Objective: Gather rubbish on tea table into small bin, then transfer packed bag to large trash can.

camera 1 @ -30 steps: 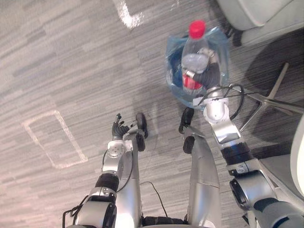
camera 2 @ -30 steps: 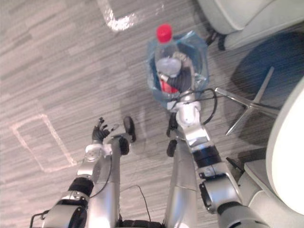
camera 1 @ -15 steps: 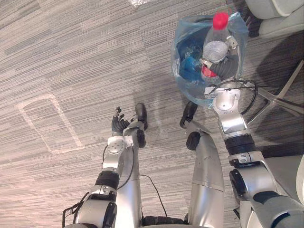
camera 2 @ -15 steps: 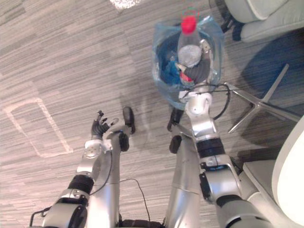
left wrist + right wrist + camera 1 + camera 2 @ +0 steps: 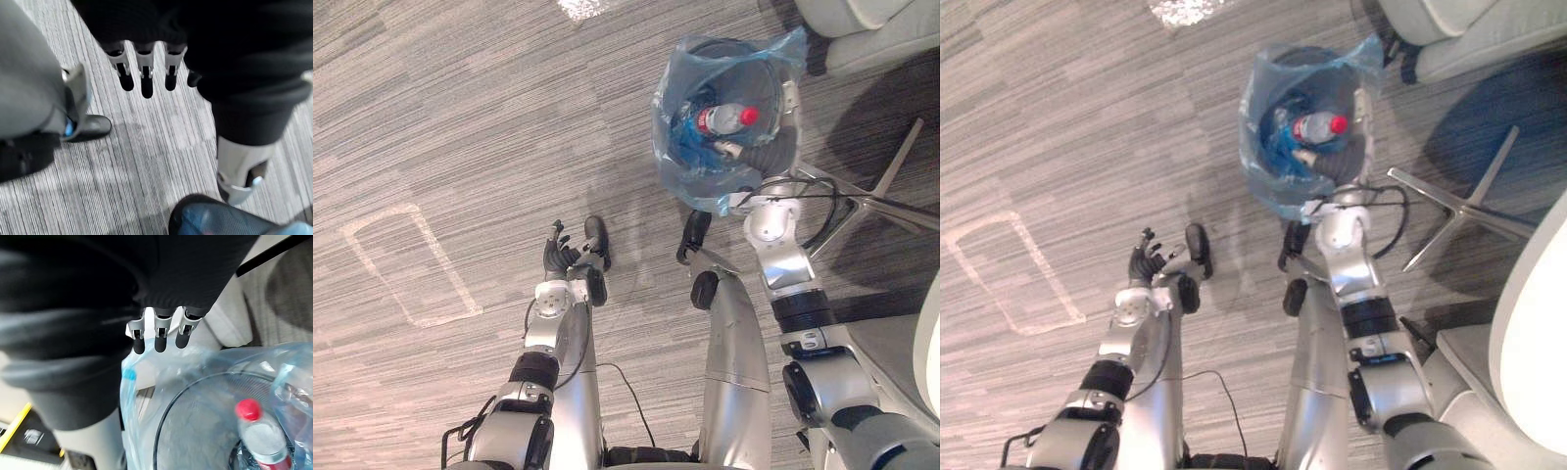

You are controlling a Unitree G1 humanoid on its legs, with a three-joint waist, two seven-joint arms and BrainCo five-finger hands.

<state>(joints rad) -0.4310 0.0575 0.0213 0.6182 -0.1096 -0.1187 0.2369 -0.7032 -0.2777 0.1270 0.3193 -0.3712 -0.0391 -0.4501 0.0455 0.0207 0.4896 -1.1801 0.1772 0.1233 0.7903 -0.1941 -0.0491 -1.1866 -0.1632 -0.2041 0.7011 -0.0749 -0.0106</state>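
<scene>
Clear plastic bottle with a red cap (image 5: 729, 117) lies inside the small black mesh bin (image 5: 749, 76), lined with a blue translucent bag (image 5: 672, 122). The right hand (image 5: 766, 155) hovers at the bin's rim, fingers straight and empty. The left hand (image 5: 558, 260) hangs relaxed, well apart from the bin. Gathering the bag's loose edge evenly should prevent spills.

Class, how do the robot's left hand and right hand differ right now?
The left hand hangs over bare floor; the right hand is at the bin's rim. The left hand is far from the bottle; the right hand is beside it. Both are open, holding nothing.
</scene>
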